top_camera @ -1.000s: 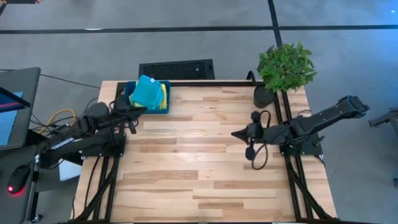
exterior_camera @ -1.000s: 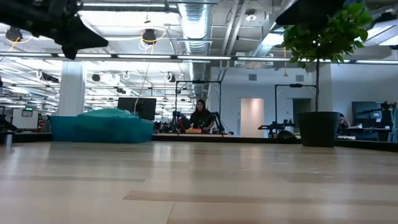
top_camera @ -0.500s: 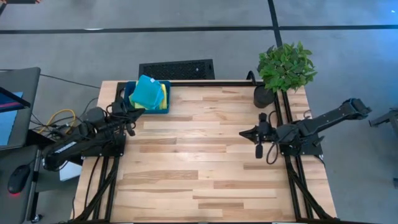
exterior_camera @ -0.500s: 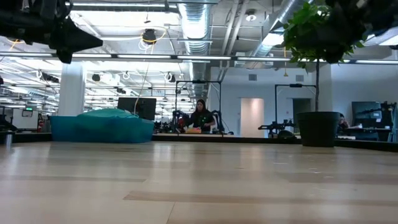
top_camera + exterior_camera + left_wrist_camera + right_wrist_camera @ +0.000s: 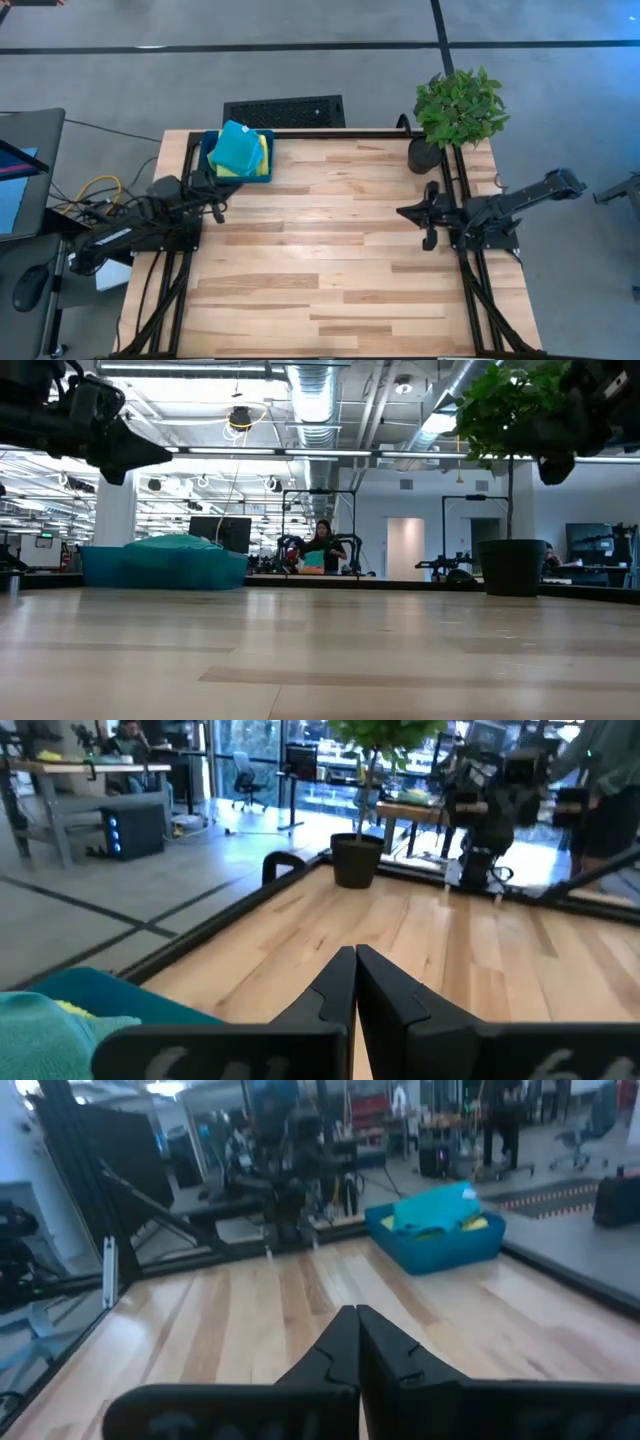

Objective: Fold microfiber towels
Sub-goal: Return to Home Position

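On the wooden table (image 5: 330, 260), the blue tray (image 5: 205, 156) just beside the left gripper (image 5: 355, 955) held the folded microfiber towels (image 5: 237, 148), seemingly all four, so it and the right gripper (image 5: 357, 1313), well apart from the tray, hung pinched together, with nothing to carry.

Wooden table (image 5: 330, 250) bears a blue tray (image 5: 206, 148) at one far corner; potted plant (image 5: 458, 108) at the other.

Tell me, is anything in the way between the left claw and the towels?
Nothing visible. The left gripper, shut, hangs beside the tray where the towels lie piled. The right gripper waits across the table.
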